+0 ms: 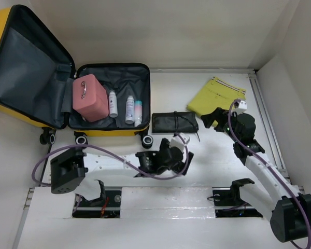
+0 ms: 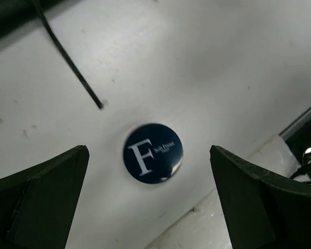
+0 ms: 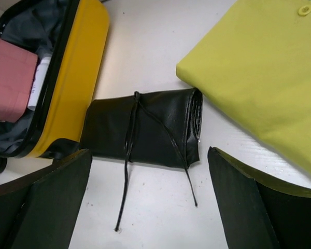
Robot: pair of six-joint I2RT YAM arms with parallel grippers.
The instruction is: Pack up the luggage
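Wrist-only: blue F badge (image 2: 153,153) under spread left claw (image 2: 147,155); right claw (image 3: 149,153) spread.

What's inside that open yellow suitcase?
The suitcase holds a pink case and three small bottles side by side on its grey lining. Anything under the pink case is covered.

Bright, even overhead light; soft shadows on the white surface (image 1: 212,150). The left wrist view is slightly blurred, with dimmer corners.
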